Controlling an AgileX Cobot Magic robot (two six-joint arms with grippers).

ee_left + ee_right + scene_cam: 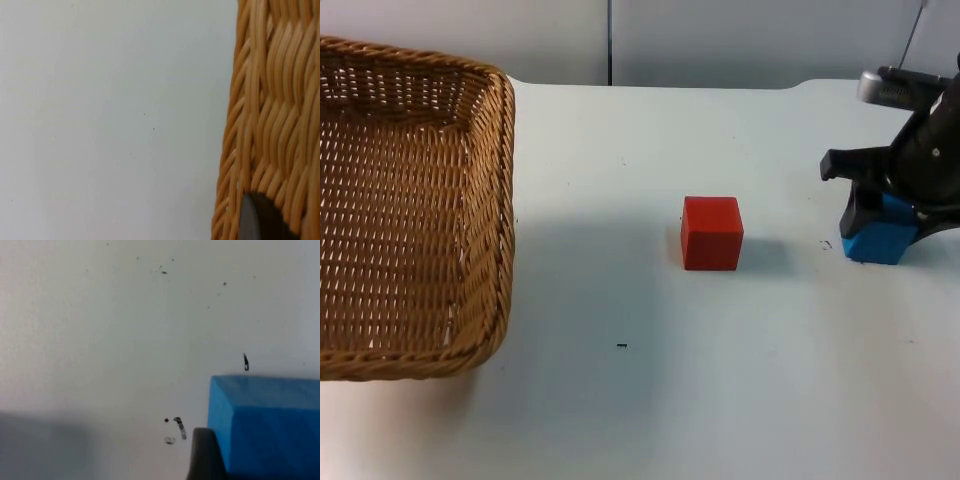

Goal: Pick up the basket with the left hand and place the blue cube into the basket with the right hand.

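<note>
Grasp step. My right gripper (880, 235) is closed round the blue cube (882, 240) on the table (650, 400). My left gripper (260, 220) holds the basket (410, 200) lifted at the left. Next: lift cube, clear red cube (712, 232).

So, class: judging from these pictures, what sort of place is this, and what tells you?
Probably a robot test bench, not a home: a bare white table against a grey partition wall, with only practice props: a wicker basket, a red cube and a blue cube.

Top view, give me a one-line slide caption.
Right gripper closes around the blue cube; red cube mid-table, basket raised at left.
</note>
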